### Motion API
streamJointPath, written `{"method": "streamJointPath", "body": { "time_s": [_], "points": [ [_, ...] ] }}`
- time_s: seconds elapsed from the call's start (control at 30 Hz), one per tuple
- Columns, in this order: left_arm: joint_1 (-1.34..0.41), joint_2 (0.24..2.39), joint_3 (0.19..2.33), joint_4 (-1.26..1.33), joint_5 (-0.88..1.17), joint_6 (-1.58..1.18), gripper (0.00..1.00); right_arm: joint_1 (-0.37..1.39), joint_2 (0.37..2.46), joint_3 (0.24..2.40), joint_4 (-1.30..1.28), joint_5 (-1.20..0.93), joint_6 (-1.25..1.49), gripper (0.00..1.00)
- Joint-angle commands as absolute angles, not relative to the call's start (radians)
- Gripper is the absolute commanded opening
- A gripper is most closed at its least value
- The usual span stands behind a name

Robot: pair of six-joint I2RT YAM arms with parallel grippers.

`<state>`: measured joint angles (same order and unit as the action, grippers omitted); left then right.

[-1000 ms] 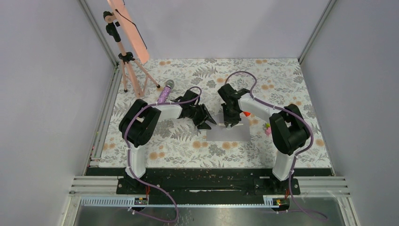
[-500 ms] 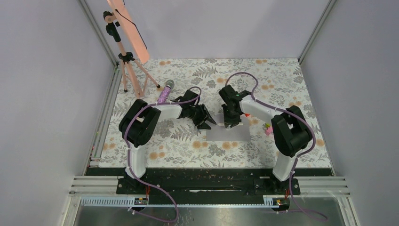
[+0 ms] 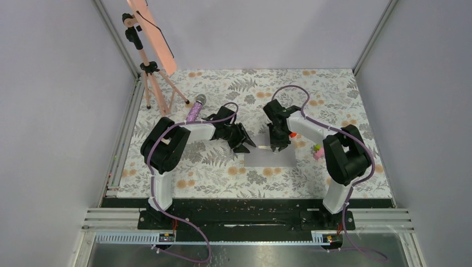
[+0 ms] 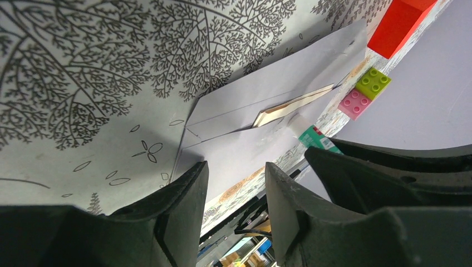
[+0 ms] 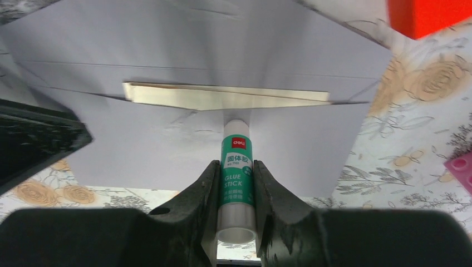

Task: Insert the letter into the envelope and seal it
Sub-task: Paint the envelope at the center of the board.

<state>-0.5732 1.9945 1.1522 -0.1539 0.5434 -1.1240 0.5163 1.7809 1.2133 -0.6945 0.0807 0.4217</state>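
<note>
The grey-lilac envelope [image 3: 270,159] lies flat on the floral table, flap open [image 5: 167,50]. The cream letter [image 5: 222,95] is tucked in it, only its edge showing [image 4: 292,105]. My right gripper [image 5: 234,164] is shut on a green glue stick [image 5: 238,167], whose white tip touches the envelope [image 5: 139,144] just below the letter's edge. In the top view it stands over the envelope's middle. My left gripper [image 4: 234,167] hangs open and empty at the envelope's left corner [image 4: 250,156], also seen from above [image 3: 245,146].
A red block [image 4: 398,25] lies beyond the envelope's right end, with a green brick [image 4: 373,83] and a pink brick [image 4: 356,104] beside it. A tripod with a pink panel [image 3: 147,72] and a purple microphone [image 3: 195,109] stand at the back left.
My right gripper has slid a little to the right along the envelope with the glue stick. The left arm has not moved.
</note>
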Motion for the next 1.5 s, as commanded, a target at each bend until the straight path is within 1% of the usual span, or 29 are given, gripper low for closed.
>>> {"method": "streamJointPath", "body": {
  "time_s": [0.0, 0.1, 0.2, 0.3, 0.5, 0.63, 0.77, 0.97, 1.1, 1.27, 1.47],
  "points": [
    [-0.572, 2.028, 1.133, -0.229, 0.491, -1.099, 0.45, 0.601, 1.861, 1.316, -0.730, 0.042, 0.443, 0.00],
    [-0.572, 2.029, 1.135, -0.229, 0.490, -1.100, 0.44, 0.637, 1.891, 1.364, -0.734, 0.019, 0.452, 0.00],
    [-0.572, 2.029, 1.136, -0.229, 0.492, -1.101, 0.44, 0.645, 1.899, 1.369, -0.735, 0.021, 0.454, 0.00],
    [-0.571, 2.030, 1.135, -0.231, 0.492, -1.100, 0.44, 0.630, 1.883, 1.331, -0.740, 0.078, 0.433, 0.00],
    [-0.572, 2.032, 1.138, -0.235, 0.494, -1.098, 0.44, 0.517, 1.803, 1.189, -0.722, 0.109, 0.407, 0.00],
    [-0.572, 2.036, 1.142, -0.235, 0.495, -1.098, 0.44, 0.492, 1.770, 1.150, -0.721, 0.131, 0.391, 0.00],
    [-0.571, 2.043, 1.144, -0.235, 0.497, -1.099, 0.44, 0.509, 1.793, 1.181, -0.712, 0.065, 0.415, 0.00],
    [-0.572, 2.039, 1.140, -0.234, 0.492, -1.100, 0.44, 0.614, 1.875, 1.325, -0.736, 0.035, 0.437, 0.00],
    [-0.571, 2.039, 1.138, -0.235, 0.492, -1.103, 0.44, 0.641, 1.894, 1.373, -0.743, 0.032, 0.450, 0.00],
    [-0.571, 2.037, 1.137, -0.235, 0.492, -1.100, 0.44, 0.593, 1.871, 1.293, -0.743, 0.084, 0.426, 0.00],
    [-0.572, 2.040, 1.132, -0.227, 0.496, -1.101, 0.44, 0.533, 1.793, 1.168, -0.734, 0.142, 0.401, 0.00]
  ]
}}
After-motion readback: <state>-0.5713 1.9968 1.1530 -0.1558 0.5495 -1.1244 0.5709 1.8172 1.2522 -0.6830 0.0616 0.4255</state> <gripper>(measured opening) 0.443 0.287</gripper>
